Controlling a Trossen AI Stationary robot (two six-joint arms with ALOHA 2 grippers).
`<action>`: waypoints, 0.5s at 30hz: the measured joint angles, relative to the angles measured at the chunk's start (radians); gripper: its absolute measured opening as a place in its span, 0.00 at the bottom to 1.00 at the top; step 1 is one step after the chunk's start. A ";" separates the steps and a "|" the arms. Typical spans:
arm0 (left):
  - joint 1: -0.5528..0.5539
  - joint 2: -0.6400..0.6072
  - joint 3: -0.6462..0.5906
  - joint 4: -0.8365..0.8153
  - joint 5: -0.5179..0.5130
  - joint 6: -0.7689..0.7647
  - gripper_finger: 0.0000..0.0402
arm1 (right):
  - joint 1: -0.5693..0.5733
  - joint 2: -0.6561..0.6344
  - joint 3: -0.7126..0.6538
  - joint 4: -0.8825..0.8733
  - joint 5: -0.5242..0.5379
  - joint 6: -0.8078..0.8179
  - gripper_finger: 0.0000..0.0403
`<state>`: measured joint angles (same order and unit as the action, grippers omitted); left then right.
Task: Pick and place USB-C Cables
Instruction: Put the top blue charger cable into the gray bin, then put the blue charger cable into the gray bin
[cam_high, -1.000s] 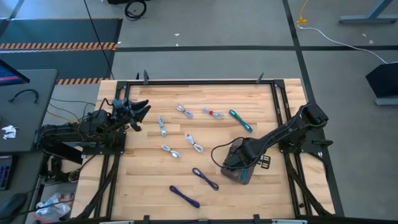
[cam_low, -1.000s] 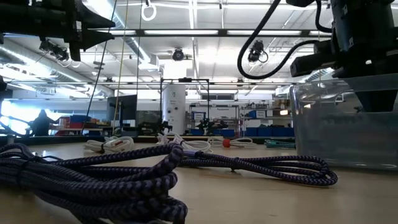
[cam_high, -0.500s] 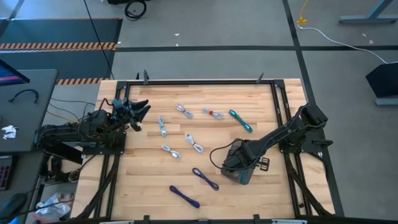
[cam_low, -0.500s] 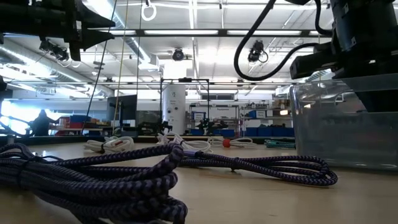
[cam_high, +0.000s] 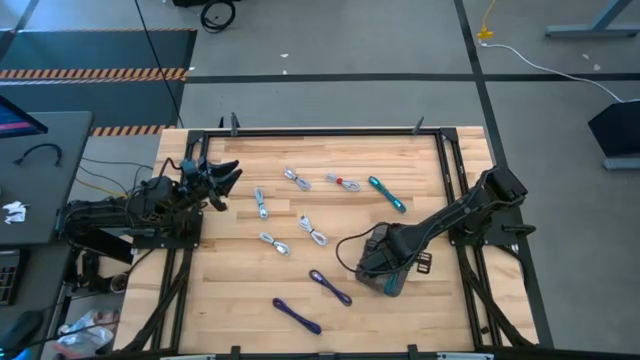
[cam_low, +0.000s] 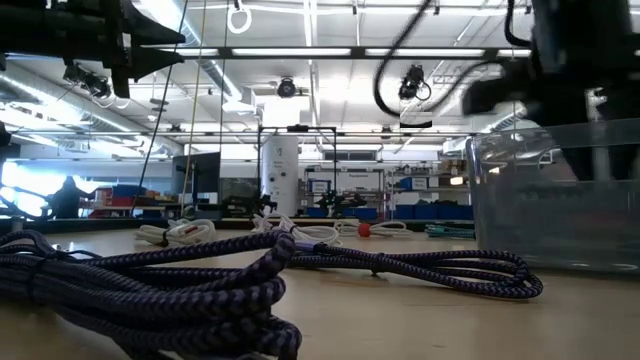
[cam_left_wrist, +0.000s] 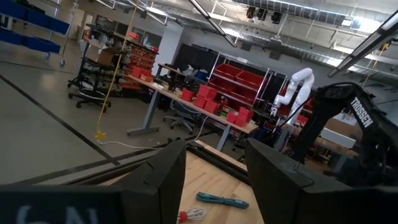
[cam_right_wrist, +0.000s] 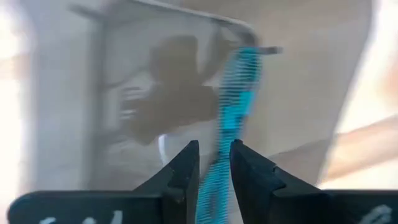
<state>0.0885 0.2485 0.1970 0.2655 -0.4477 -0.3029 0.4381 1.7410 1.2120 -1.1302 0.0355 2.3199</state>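
Note:
My right gripper (cam_high: 385, 262) points down over the grey translucent tray (cam_high: 399, 287) at the table's right. In its wrist view a teal cable (cam_right_wrist: 233, 106) runs blurred through the narrow gap of my right gripper (cam_right_wrist: 214, 152). On the wood lie another teal cable (cam_high: 386, 193), a red-tipped one (cam_high: 343, 182), several white ones (cam_high: 313, 231) and two purple ones (cam_high: 330, 287). My left gripper (cam_high: 228, 185) hangs open at the table's left edge, above the table, holding nothing. My right gripper has the teal cable (cam_right_wrist: 219, 163) running through the gap between its fingers, which point down into the tray. The cable shows blurred, and I cannot tell whether either finger touches it.
The purple cables (cam_low: 150, 290) lie close to the near edge. The tray's wall (cam_low: 540, 200) stands upright at the right. Black frame rails (cam_high: 320, 130) run round the table. Bare wood lies between the cables and the tray.
In the low view the dark shape of my right gripper in the tray's top has gone pale and blurred. Which way it has moved I cannot tell.

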 joint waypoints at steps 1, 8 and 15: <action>0.000 0.000 0.000 0.000 0.000 0.000 0.43 | 0.000 -0.006 0.016 0.000 0.044 -0.014 0.22; 0.000 0.000 0.000 0.000 0.000 0.000 0.43 | -0.067 -0.056 0.179 -0.177 0.303 -0.239 0.21; 0.000 0.000 0.000 0.000 0.000 0.000 0.43 | -0.271 -0.142 0.226 -0.309 0.304 -0.718 0.22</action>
<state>0.0887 0.2485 0.1970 0.2657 -0.4477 -0.3031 0.1672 1.5987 1.4384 -1.4389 0.3393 1.6020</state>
